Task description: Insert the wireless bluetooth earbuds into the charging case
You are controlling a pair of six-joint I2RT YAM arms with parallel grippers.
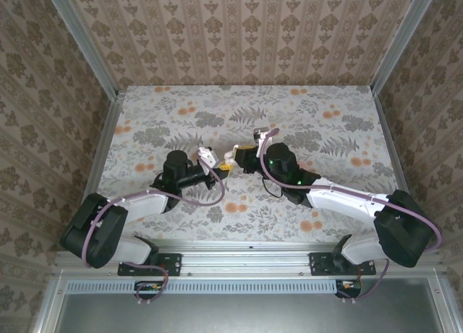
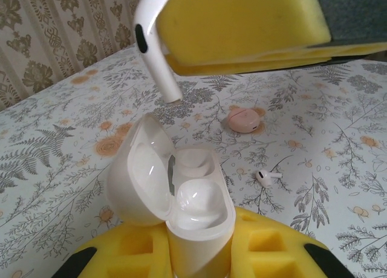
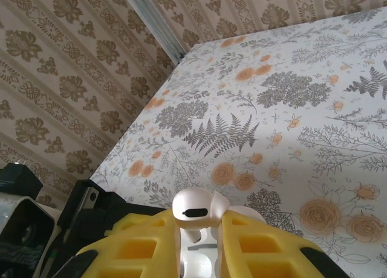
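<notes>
The open charging case, lower centre, is being clamped by the left fingers. One earbud is being pinched above it by the right fingers. The second earbud is lying uninserted on the surface.

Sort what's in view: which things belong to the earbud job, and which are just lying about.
Belongs to the job: charging case, lid open, held by the left gripper; earbud held by the right gripper, near its opening; second earbud loose on the table.
Just lying about: pink round disc on the table.
</notes>
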